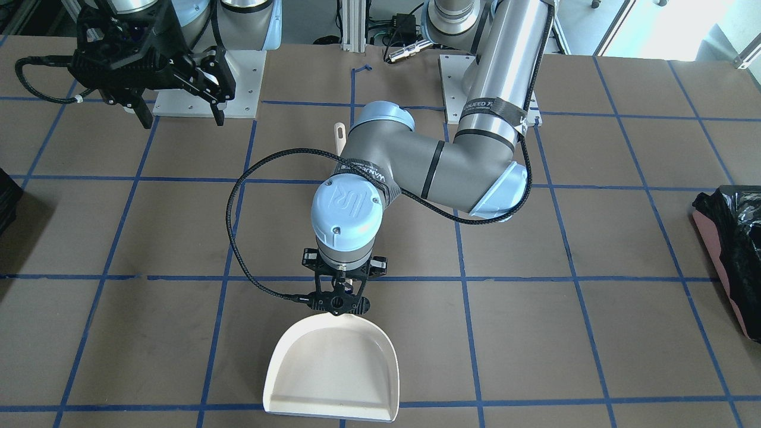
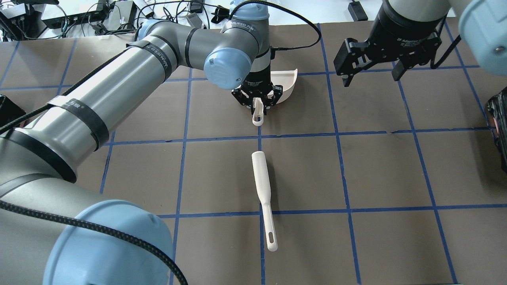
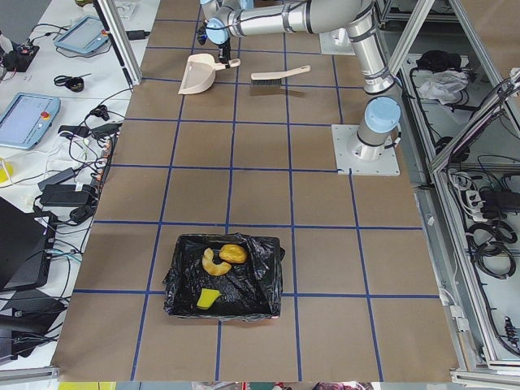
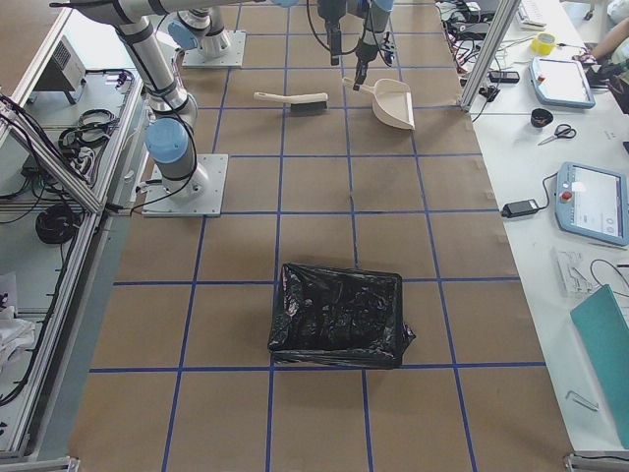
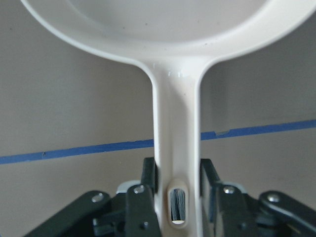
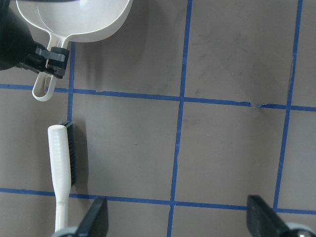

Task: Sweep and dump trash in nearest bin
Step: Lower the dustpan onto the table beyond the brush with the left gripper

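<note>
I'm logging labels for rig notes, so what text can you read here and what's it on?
"UR": blue cap on the left arm.
"WANJEED", partly hidden: black strap on that arm.
White print on the right gripper: too blurred to read.

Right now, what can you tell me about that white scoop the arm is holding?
The dustpan is cream-white, plastic-looking: a wide, shallow scoop with a curved raised back wall, a flat open lip and a narrow handle ending in a slotted hole. It is empty and seems to lie flat on the brown table, lip facing away from the robot. The left gripper is shut on its handle, one finger on each side. The brush lies apart, beyond the handle's end.
</note>
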`<action>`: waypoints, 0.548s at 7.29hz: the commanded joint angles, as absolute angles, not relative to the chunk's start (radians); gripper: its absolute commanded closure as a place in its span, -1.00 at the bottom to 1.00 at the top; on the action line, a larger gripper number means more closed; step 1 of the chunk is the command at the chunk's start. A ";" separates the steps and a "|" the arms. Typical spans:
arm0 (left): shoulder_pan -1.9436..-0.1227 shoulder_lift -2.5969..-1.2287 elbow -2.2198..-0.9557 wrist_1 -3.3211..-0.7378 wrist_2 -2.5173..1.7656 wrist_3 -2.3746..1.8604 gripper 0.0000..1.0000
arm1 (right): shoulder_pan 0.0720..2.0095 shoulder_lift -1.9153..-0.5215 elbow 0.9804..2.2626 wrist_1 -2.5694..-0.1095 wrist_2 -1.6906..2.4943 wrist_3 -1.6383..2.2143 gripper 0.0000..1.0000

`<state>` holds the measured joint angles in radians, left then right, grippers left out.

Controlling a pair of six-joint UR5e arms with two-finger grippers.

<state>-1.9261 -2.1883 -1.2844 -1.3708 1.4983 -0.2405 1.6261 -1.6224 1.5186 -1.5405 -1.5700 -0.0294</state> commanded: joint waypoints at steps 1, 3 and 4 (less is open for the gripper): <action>-1.927 -2.189 -1.295 -1.345 1.500 -0.221 0.33 | 1.626 -1.621 1.519 -1.542 -1.569 -0.031 -1.00; -1.927 -2.174 -1.321 -1.313 1.500 -0.198 -0.29 | 1.626 -1.621 1.519 -1.542 -1.568 -0.031 -1.00; -1.927 -2.175 -1.327 -1.287 1.500 -0.198 -0.52 | 1.626 -1.621 1.519 -1.542 -1.565 -0.031 -1.00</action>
